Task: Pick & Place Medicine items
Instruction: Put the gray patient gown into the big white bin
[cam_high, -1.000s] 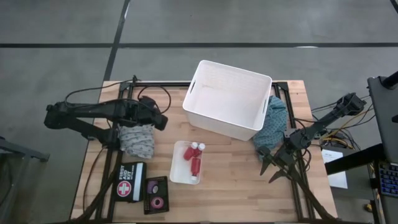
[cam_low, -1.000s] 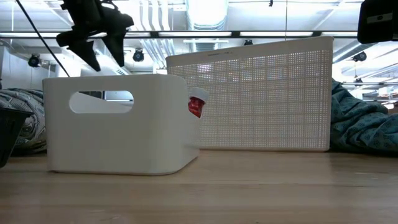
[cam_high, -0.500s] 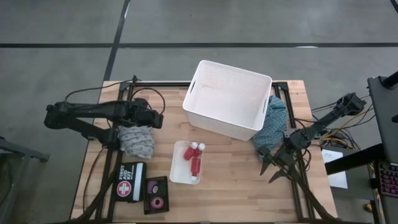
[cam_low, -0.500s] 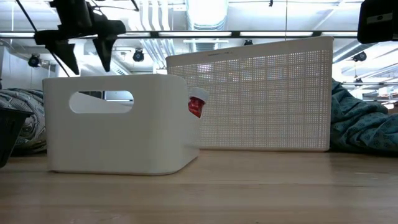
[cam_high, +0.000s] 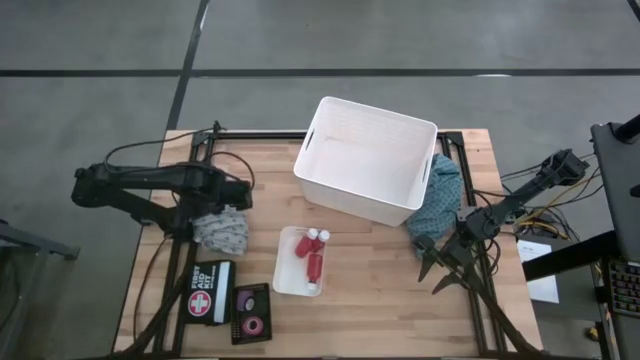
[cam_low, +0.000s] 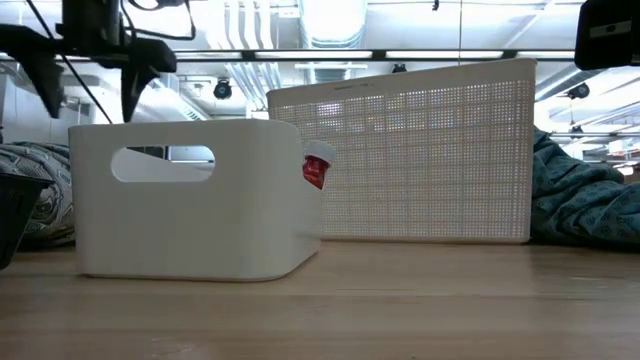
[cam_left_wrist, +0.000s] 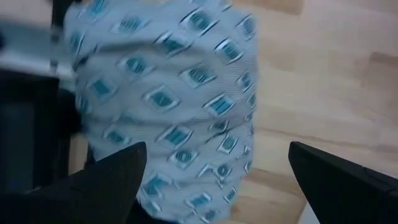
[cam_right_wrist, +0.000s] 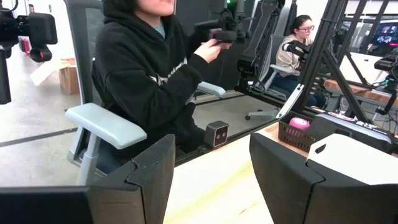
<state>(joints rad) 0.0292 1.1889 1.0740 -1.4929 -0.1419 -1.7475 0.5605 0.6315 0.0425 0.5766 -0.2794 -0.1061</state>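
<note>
Wooden bench top, a reset between picks: three red bottles (cam_high: 312, 252) lie in the small white tray (cam_high: 285, 278) at 6 o'clock of the big basket (cam_high: 366, 158); tape rolls (cam_high: 250, 312) sit in a dark tray at 7.
Left gripper (cam_high: 243, 190), fingers spread and empty, hangs over the patterned cloth (cam_high: 222, 229), having drawn back toward 9 o'clock. Next it must go down and close on the cloth. Right gripper (cam_high: 437, 270) waits at 4 o'clock, half parted, holding nothing.
</note>
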